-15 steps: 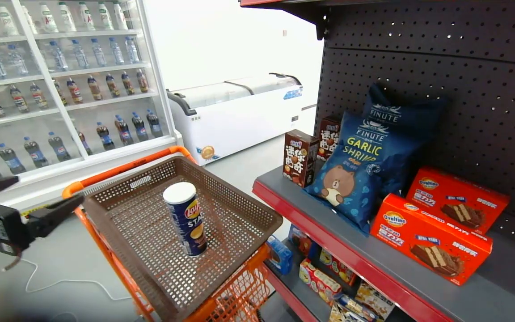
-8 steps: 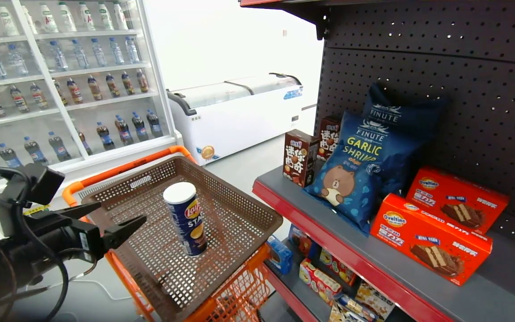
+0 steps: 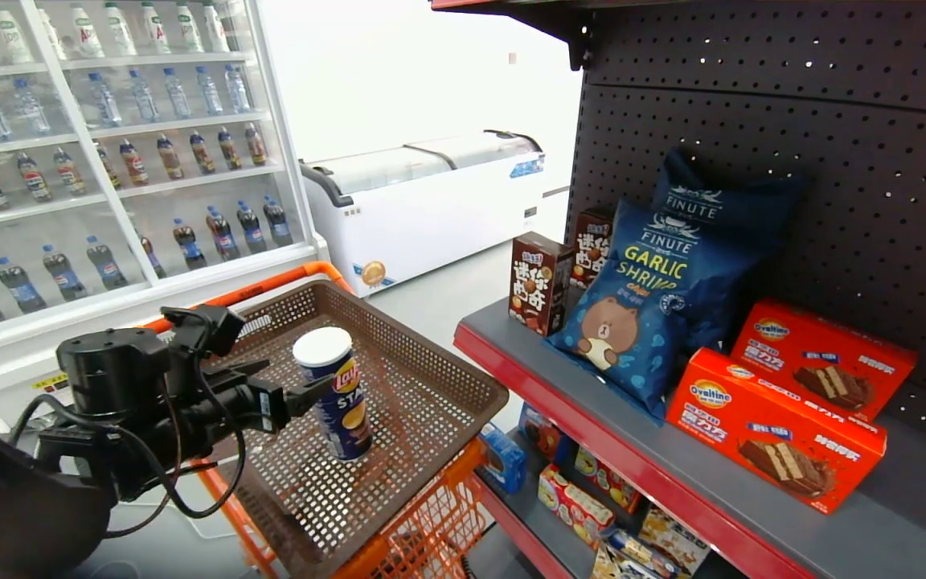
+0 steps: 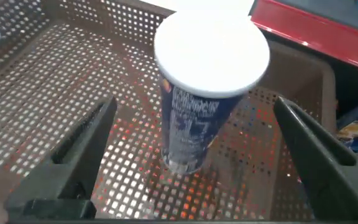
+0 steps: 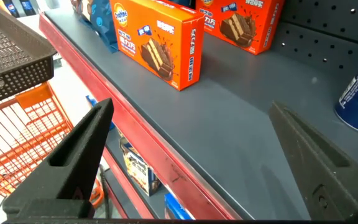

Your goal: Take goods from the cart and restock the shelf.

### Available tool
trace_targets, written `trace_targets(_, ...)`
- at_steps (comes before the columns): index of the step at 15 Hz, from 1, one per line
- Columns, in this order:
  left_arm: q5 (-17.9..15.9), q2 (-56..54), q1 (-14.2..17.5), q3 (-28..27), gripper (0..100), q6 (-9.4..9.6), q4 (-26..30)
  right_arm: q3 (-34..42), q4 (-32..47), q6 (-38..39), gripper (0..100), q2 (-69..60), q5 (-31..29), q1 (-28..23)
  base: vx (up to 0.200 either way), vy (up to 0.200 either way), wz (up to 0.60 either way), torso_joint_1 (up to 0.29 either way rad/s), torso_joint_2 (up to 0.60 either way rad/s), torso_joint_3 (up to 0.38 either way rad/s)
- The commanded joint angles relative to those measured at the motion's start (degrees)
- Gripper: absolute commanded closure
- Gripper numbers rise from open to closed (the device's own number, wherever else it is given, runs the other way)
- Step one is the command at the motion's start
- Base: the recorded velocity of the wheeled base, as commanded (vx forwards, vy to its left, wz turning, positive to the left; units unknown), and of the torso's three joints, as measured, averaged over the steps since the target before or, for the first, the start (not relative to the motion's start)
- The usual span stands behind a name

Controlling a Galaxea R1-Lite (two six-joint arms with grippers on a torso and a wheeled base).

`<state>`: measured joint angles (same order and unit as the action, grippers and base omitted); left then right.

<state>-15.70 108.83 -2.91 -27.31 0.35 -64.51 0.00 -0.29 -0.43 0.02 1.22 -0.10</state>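
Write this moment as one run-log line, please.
left gripper: open, close to can in basket | right gripper: open, over shelf | can: upright, not gripped

This was a shop, a small supermarket by the look of it. A glass-fronted drinks cooler (image 3: pixel 109 161) held rows of bottles (image 3: pixel 222 233) on white racks, and a white chest freezer (image 3: pixel 423 209) with sliding lids stood beside it. A retail shelf (image 3: pixel 913 515) with a red front edge and a dark pegboard back (image 3: pixel 833 161) carried packaged snacks (orange boxes (image 3: pixel 776 426), blue bags (image 3: pixel 648 305), brown cartons (image 3: pixel 539 281)), with more packets (image 3: pixel 575 503) on the tier below. An orange wire cart (image 3: pixel 423 531) bearing a brown basket (image 3: pixel 431 354) stood in the aisle.
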Motion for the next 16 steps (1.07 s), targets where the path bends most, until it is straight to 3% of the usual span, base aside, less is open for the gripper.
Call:
trace_targets(1, 0.0, 8.1, -1.5, -4.4, 0, 0.0, -1.1, 0.0, 0.0, 0.0, 0, 0.0, 0.0, 0.0, 0.0, 0.0, 0.0, 0.0, 0.0, 0.0)
trace_targets(7, 0.1, 17.4, -3.3, -7.1, 0, 0.7, -5.7, 0.0, -0.1, 0.0, 0, 0.0, 0.0, 0.0, 0.0, 0.0, 0.0, 0.0, 0.0, 0.0)
trace_targets(13, 0.2, 21.8, -3.1, -11.1, 0, 4.57, -5.9, 0.0, -0.1, 0.0, 0, 0.0, 0.0, 0.0, 0.0, 0.0, 0.0, 0.0, 0.0, 0.0)
trace_targets(16, 0.1, 22.9, -3.2, -13.7, 0, 4.74, -6.0, 0.0, -0.1, 0.0, 0, 0.0, 0.0, 0.0, 0.0, 0.0, 0.0, 0.0, 0.0, 0.0)
